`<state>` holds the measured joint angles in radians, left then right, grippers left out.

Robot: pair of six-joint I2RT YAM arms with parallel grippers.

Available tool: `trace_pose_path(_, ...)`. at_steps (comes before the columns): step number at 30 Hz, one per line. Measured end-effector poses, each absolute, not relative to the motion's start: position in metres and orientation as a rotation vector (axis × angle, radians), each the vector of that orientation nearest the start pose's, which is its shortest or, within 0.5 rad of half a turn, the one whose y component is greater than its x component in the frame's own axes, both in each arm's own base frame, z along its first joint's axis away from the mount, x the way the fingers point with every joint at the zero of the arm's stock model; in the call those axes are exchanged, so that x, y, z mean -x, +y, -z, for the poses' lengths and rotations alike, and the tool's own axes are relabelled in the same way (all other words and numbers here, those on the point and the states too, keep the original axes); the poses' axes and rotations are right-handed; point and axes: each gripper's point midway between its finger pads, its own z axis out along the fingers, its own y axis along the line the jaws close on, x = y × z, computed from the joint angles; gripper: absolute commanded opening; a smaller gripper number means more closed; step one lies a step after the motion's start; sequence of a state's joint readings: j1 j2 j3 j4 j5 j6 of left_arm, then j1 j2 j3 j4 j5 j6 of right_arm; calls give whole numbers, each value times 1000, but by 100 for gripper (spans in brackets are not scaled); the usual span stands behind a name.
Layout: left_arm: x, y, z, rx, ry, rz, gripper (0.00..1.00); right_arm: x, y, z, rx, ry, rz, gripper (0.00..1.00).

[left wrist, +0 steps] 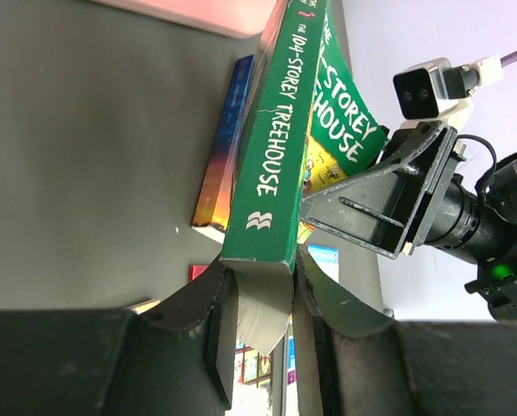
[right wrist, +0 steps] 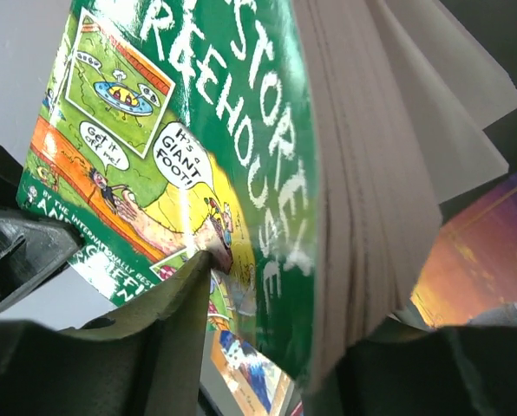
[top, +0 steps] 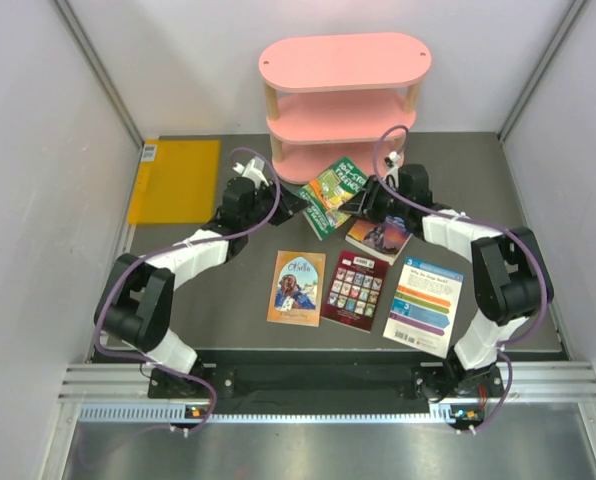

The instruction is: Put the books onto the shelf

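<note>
The green Treehouse book is held up in the air, tilted, just in front of the pink shelf, between my two grippers. My left gripper is shut on the lower end of its spine. My right gripper is around the page edge from the other side, jaws parted. One fingertip just meets the cover, with a gap below it. The blue sunset book lies flat under my right gripper. The orange cartoon book, the dark red book and the white striped book lie flat in a row nearer the arm bases.
A flat yellow-orange rectangle lies on the floor at the far left. Grey walls close in on the left, right and behind the shelf. A metal rail runs along the near edge by the arm bases.
</note>
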<state>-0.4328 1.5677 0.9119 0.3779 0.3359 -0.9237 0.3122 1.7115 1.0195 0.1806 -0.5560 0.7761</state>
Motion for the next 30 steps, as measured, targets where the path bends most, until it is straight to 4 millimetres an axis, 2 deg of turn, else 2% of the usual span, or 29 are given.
trace_pose_path(10, -381, -282, -165, 232, 2097, 1228, 0, -378, 237, -116, -163, 2283, -1211, 45)
trace_pose_path(18, -382, -280, -166, 181, 2130, 1220, 0, -373, 231, -121, -156, 2273, -1227, 46)
trace_pose_path(26, -386, -260, -156, 227, 2155, 1184, 0, -364, 229, -114, -142, 2292, -1258, 52)
trace_pose_path(27, -389, -252, -152, 256, 2166, 1172, 0, -359, 227, -111, -141, 2301, -1260, 52)
trace_pose_path(30, -393, -246, -153, 276, 2165, 1161, 0, -350, 224, -106, -144, 2314, -1262, 52)
